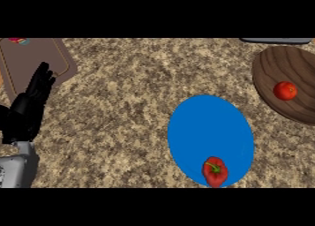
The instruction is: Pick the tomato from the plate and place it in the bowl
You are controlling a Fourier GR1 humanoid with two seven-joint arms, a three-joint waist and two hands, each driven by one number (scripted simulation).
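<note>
A red tomato point(285, 91) lies on the dark wooden plate point(301, 73) at the right edge of the head view. A blue bowl point(208, 132) sits at centre right on the counter, and a red bell pepper with a green stem point(215, 171) rests near its lower rim. My left hand point(28, 106) stands at the far left with its fingers straight and pointing up, holding nothing, far from both plate and bowl. My right hand does not show.
A brown cutting board point(36, 62) lies at the top left, partly behind my left hand, with a small colourful thing point(18, 40) at its far edge. A grey object point(277, 40) peeks in at the top right. Speckled granite counter point(121, 114) spreads between them.
</note>
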